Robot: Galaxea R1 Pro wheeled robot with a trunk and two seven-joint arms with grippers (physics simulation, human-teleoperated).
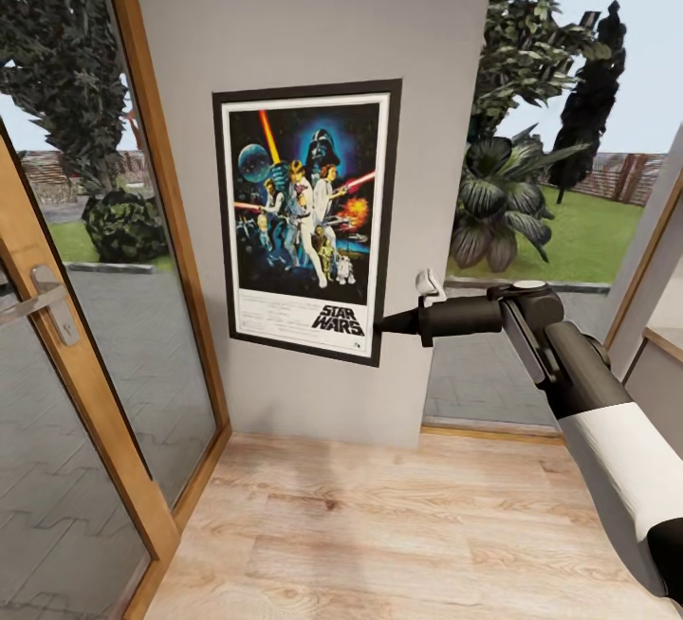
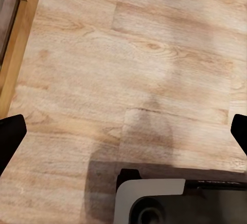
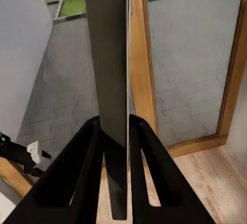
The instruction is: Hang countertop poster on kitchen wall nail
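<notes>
The black-framed Star Wars poster (image 1: 304,217) stands upright, held out in front of a narrow grey wall panel (image 1: 313,13). My right gripper (image 1: 384,323) reaches in from the right and is shut on the poster's lower right edge. In the right wrist view the poster (image 3: 110,54) appears edge-on as a dark slab clamped between the two black fingers (image 3: 82,162). No nail can be made out; the poster covers that part of the wall. My left gripper (image 2: 123,134) hangs open over the wooden floor, holding nothing. The kitchen countertop is out of view.
A wood-framed glass door with a metal handle (image 1: 47,302) stands at the left. Beside the wall panel on the right is a tall window (image 1: 531,174) onto a garden. Light wooden floor (image 1: 379,525) lies below. Part of the robot's base (image 2: 154,203) sits under the left gripper.
</notes>
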